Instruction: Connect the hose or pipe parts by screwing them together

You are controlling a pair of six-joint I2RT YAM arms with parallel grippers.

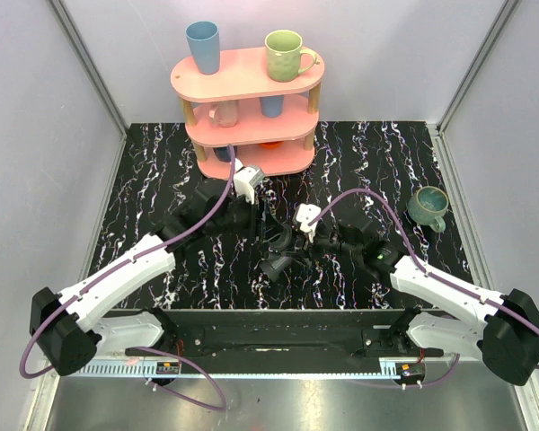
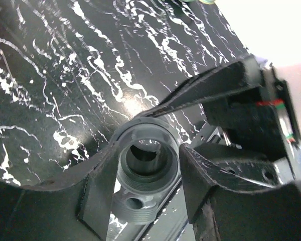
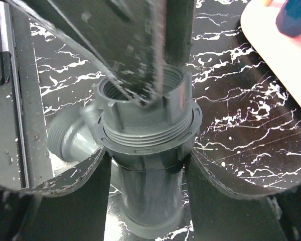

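The hose or pipe parts [image 1: 277, 260] are dark and T-shaped, held low over the marbled mat between both arms. In the right wrist view the pipe body [image 3: 146, 191] stands upright, with a threaded flange and a collar [image 3: 140, 118] on top and a side branch [image 3: 70, 138] to the left. My right gripper [image 3: 146, 173] is shut on the body below the flange. My left gripper [image 2: 149, 153] reaches the collar from above and is shut on the threaded ring [image 2: 146, 168], one finger on each side. The left arm's fingers [image 3: 135, 50] hide part of the collar's mouth.
A pink three-tier shelf [image 1: 247, 76] stands at the back, with a blue cup [image 1: 203, 45] and a green mug [image 1: 286, 54] on top and more cups below. A grey-green mug [image 1: 428, 205] sits on the mat at the right. Grey walls enclose the mat [image 1: 153, 189].
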